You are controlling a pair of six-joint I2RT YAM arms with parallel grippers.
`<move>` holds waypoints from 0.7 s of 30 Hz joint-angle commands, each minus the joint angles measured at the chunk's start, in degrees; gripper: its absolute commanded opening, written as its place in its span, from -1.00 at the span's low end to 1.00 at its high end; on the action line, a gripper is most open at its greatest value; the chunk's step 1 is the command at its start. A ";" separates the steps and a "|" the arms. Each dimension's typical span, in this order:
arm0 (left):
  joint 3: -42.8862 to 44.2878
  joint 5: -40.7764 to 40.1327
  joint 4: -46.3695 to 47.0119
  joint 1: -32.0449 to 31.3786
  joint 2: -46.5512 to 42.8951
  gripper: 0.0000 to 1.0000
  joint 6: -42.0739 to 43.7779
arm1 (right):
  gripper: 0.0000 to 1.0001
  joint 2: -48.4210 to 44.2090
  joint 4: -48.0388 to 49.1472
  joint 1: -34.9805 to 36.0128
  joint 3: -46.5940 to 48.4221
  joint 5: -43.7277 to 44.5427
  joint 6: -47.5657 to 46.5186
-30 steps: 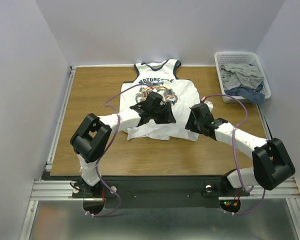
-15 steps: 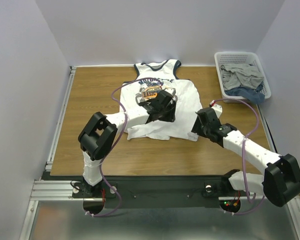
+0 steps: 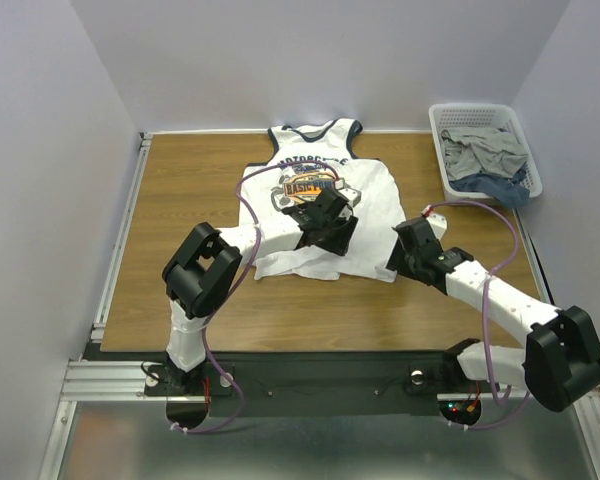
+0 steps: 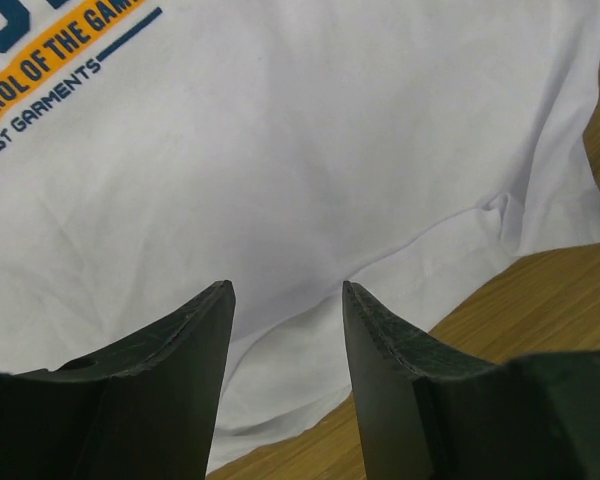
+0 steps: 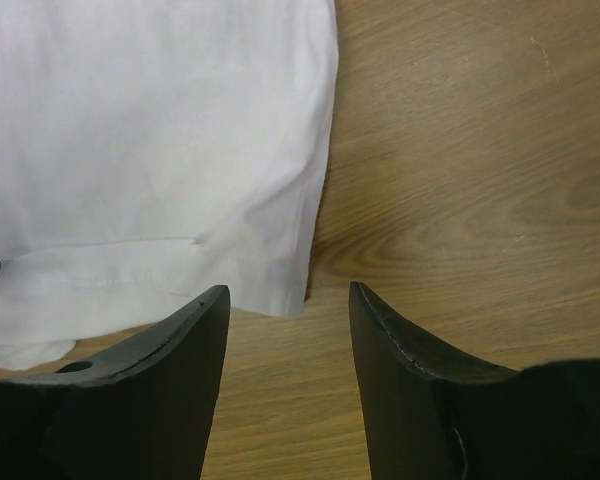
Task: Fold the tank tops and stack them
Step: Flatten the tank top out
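Top external view: the left arm (image 3: 265, 235) reaches from lower left to frame centre, wrist bent down over the white tank top (image 3: 375, 190), which lies flat on the worktop (image 3: 180, 200) at upper centre. The right arm (image 3: 480, 285) stretches from lower right to the hem's right corner. Both pairs of jaws stand apart, holding nothing. Left wrist view, upper left, reads "BEST GARMENTS" and "OF THE GAM".

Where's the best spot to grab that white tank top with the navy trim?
Probably a near hem corner, coming from the arms' side. The white navy-trimmed tank top lies flat, hem nearest the arms, and that corner ends on bare wooden table, so open fingers could straddle its edge.
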 commanded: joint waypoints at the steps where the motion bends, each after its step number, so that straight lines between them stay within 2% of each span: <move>1: -0.17 3.67 1.45 -0.33 -0.07 0.17 1.85 | 0.14 0.57 0.08 -0.77 0.06 1.79 0.47; 8: -1.14 5.17 2.51 -0.41 0.02 0.13 1.24 | 0.16 2.67 0.69 -1.03 1.11 1.53 0.12; 14: -1.31 5.61 2.51 -0.41 0.55 0.07 0.62 | 0.13 6.28 2.97 -1.03 1.73 -2.16 0.12; 17: -1.40 5.61 2.51 -0.41 0.64 0.04 0.36 | 0.04 6.19 3.50 -1.03 1.64 -2.25 0.21; 18: -1.40 5.44 2.51 -0.33 0.73 0.03 0.27 | -0.09 6.37 3.59 -1.03 1.64 -2.25 0.30; 21: -1.57 5.35 2.60 -0.41 0.55 0.02 0.09 | -0.22 7.16 4.29 -1.03 1.29 -2.69 0.91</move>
